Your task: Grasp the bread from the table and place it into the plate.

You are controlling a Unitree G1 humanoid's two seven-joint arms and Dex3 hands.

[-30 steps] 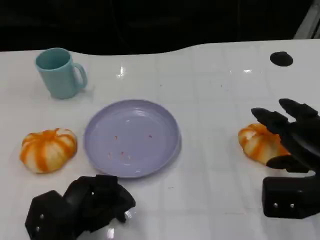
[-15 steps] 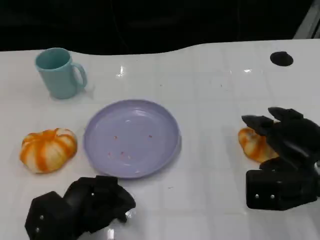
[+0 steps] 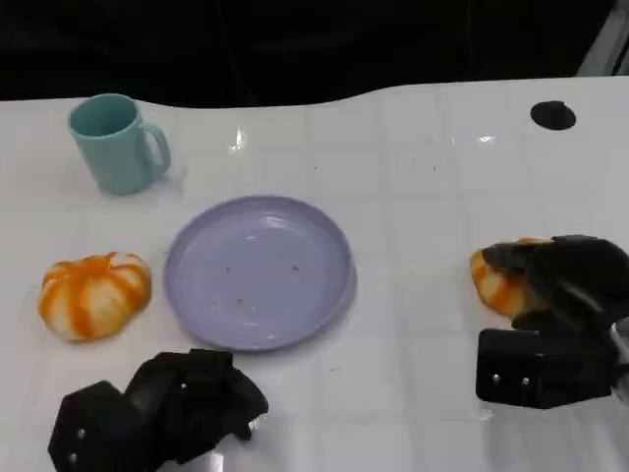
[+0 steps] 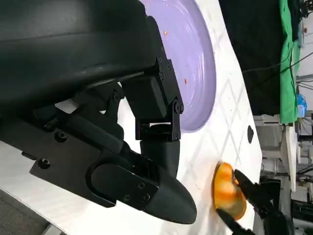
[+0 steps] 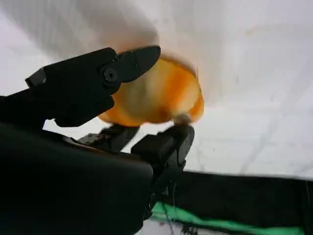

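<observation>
Breads two: right hand [image 3: 560, 285] closing on one [image 3: 499, 283]; left hand [image 3: 187, 403] curled, empty; plate [image 3: 258, 270] one.

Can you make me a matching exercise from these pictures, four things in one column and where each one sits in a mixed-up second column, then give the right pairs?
Things:
1. light blue ceramic mug
2. round lavender plate
3. orange-and-white striped bread roll between the right hand's fingers
4. small black round mark

Places, as the head view shows them:
A. far right corner of the white table
B. middle of the table, holding nothing but a few crumbs
C. far left of the table, handle turned toward the plate
D. right side of the table, black fingers closing around it

Pairs: 1-C, 2-B, 3-D, 4-A
</observation>
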